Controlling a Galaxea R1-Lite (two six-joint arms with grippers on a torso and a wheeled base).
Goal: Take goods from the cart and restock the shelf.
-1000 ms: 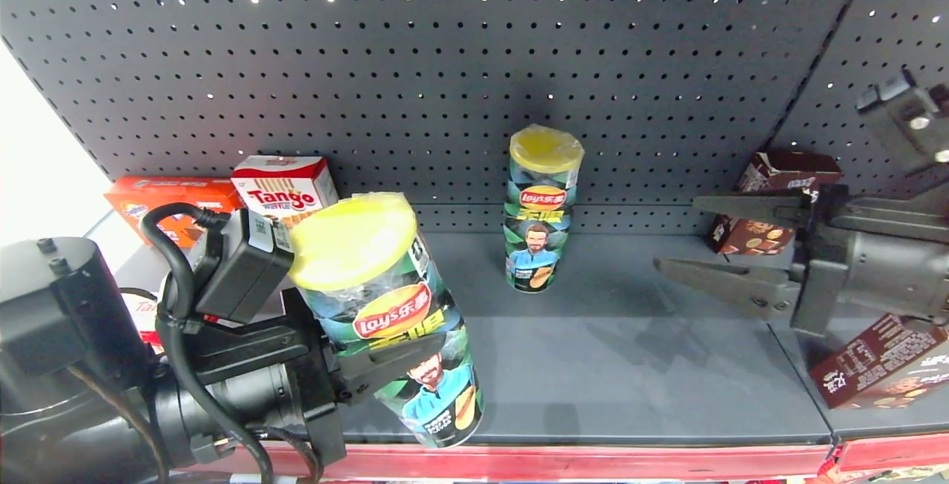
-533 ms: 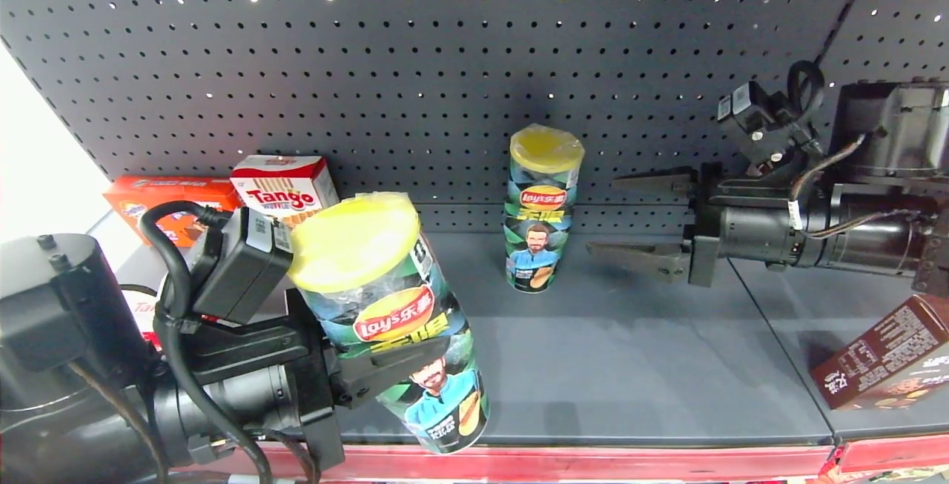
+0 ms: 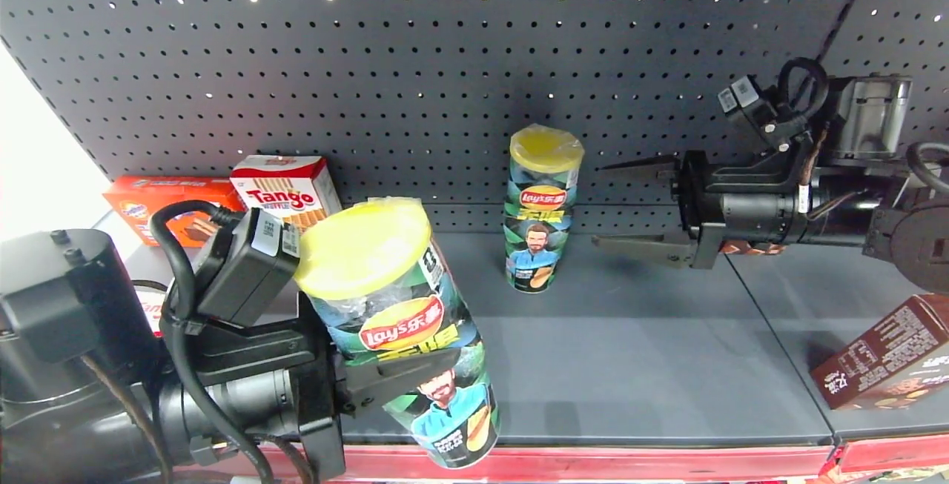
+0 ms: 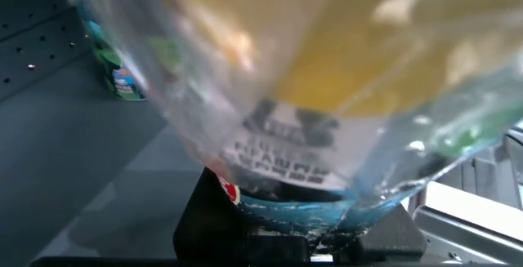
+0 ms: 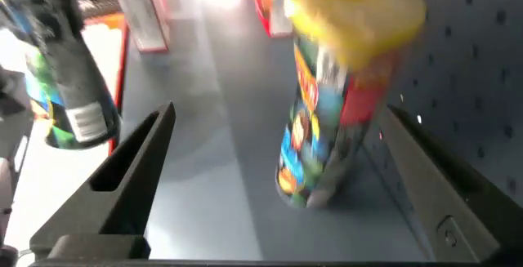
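— Seeing the left gripper (image 3: 400,356)?
— Yes: low at the near left, fingers clenched on a chips can (image 3: 385,299), yellow lid up, tilted, base by the front edge of the shelf (image 3: 630,365)
— And over to the right?
— Spotting the right gripper (image 3: 602,204) above the shelf, fingers spread wide, grasping nothing, pointing at a second chips can (image 3: 540,210) near the tips, apart from them
— Upright?
— Upright, standing at the back by the pegboard (image 3: 445,61)
— Anything else?
— Finding an orange box (image 3: 159,195) and a white-and-red box (image 3: 285,187) side by side at the back left; a brown box (image 3: 882,362) lying at the far right
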